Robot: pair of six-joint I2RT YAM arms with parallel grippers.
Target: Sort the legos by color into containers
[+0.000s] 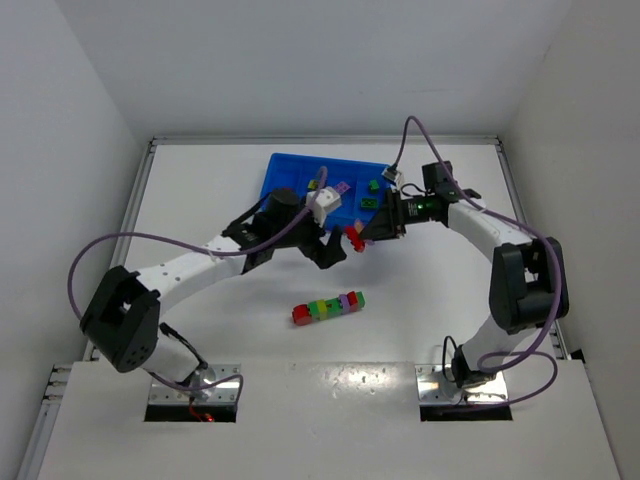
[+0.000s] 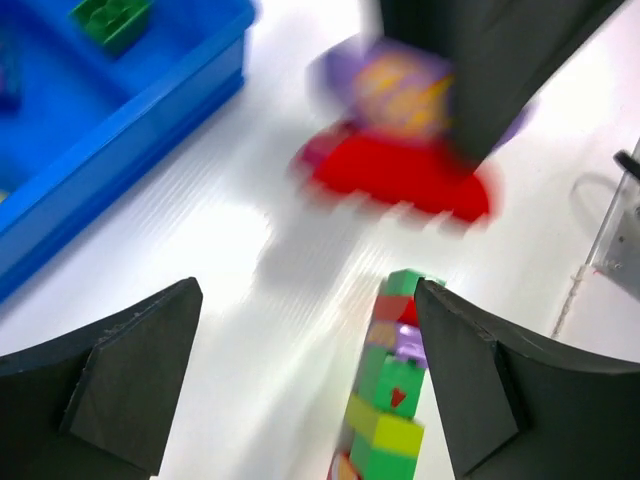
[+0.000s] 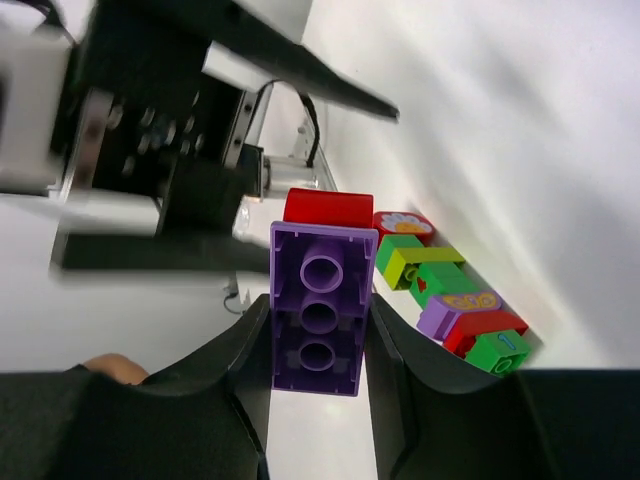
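Note:
My right gripper is shut on a purple brick with a red brick joined to its far end. From above, this pair hangs just in front of the blue tray. My left gripper stands open right beside it, nothing between its fingers; the red brick looks blurred ahead of them. A multicoloured strip of legos lies on the table nearer the bases, also in the left wrist view and the right wrist view.
The tray holds green bricks on its right side and pink-purple ones toward the middle. A green brick shows inside the tray wall. White walls enclose the table; both arms crowd the space before the tray.

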